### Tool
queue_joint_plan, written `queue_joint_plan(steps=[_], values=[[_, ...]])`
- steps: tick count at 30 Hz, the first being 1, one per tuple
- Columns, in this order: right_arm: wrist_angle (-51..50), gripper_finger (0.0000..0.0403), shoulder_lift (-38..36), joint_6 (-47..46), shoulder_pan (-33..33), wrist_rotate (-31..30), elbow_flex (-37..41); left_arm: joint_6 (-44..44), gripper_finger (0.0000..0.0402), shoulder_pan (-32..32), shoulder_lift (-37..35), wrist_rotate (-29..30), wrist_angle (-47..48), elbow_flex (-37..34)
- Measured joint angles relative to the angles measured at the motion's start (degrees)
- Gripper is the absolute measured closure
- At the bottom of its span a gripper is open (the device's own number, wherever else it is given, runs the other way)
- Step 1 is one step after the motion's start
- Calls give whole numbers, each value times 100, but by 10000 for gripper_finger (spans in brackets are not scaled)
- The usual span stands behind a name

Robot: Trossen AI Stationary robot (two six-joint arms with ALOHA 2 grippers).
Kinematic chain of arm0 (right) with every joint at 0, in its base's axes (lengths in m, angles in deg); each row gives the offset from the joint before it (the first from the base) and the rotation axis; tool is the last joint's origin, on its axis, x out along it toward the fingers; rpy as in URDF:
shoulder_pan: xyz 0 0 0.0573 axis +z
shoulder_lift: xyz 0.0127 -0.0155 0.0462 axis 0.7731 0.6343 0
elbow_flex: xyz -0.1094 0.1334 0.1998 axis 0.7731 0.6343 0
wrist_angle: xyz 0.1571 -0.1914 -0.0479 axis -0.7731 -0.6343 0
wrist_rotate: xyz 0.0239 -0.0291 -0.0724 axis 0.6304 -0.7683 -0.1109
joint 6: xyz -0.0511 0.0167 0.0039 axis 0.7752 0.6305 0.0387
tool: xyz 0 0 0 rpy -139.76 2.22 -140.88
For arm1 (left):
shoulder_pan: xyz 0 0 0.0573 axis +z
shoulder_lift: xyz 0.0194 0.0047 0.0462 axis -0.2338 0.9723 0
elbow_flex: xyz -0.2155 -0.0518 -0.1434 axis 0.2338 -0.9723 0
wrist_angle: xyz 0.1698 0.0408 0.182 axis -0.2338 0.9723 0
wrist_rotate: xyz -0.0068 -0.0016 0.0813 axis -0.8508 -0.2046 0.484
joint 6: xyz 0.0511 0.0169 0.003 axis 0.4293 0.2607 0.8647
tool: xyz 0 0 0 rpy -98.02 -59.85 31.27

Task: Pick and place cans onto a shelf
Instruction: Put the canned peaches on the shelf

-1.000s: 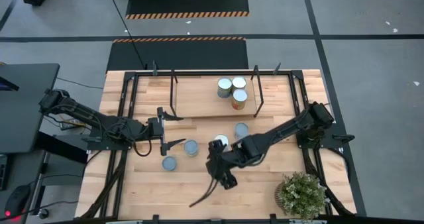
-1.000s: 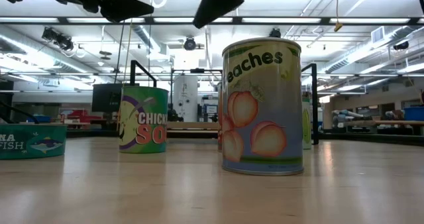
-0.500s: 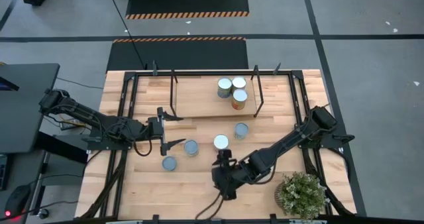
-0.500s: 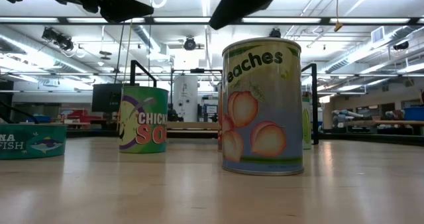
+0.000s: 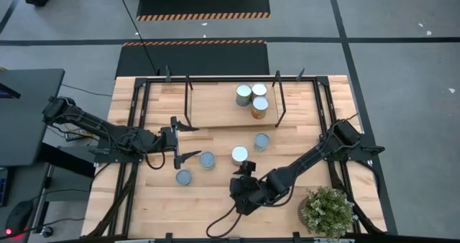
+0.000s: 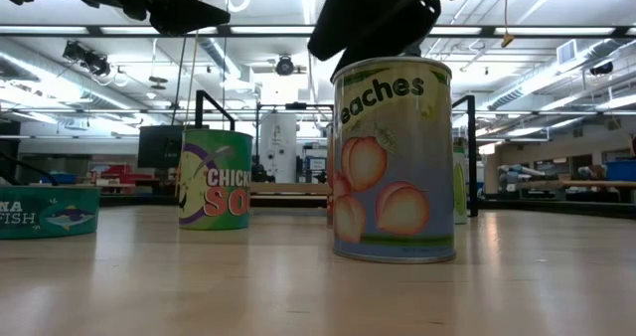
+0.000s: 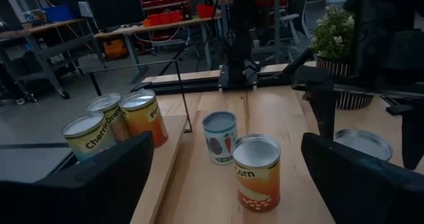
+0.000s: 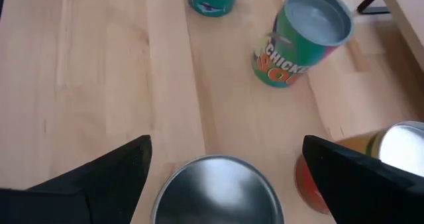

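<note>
The shelf (image 5: 215, 106) holds three cans (image 5: 252, 97) at its right end. On the tabletop stand a white-topped corn can (image 5: 239, 154), a grey-topped can (image 5: 262, 141), a chicken soup can (image 5: 207, 159) and a flat tuna can (image 5: 183, 177). A peaches can (image 6: 393, 162) stands near the front edge, hidden under my right arm in the high view. My right gripper (image 8: 225, 151) is open just above its top (image 8: 215, 191), one finger on either side. My left gripper (image 5: 192, 141) is open and empty, left of the soup can.
A potted plant (image 5: 327, 211) stands at the table's near right corner. Black frame rails (image 5: 136, 128) run along the left and right sides of the tabletop. The shelf's black posts (image 5: 189, 99) rise at its ends. A cable (image 5: 223, 218) trails from my right arm toward the near edge.
My right arm has swung toward the table's near edge, uncovering the white-topped corn can. Its gripper has come down over the peaches can. The cans stand where they were.
</note>
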Motion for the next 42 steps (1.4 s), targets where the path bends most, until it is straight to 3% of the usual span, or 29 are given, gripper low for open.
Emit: queue_joint_plan(steps=[15,26,34,42], values=[[-248,7,-6,-498,-66,703,329,0,13,1,0,0,6,-1],[-316,91,-29,-409,-289,1157,417,-4,13,5,2,2,4,0],[-1076,70,-647,512,-449,1244,-299,-2,13,5,2,2,-37,1],[-1380,79,-1231,2193,-1293,914,-639,-34,13,5,2,0,-57,-1]])
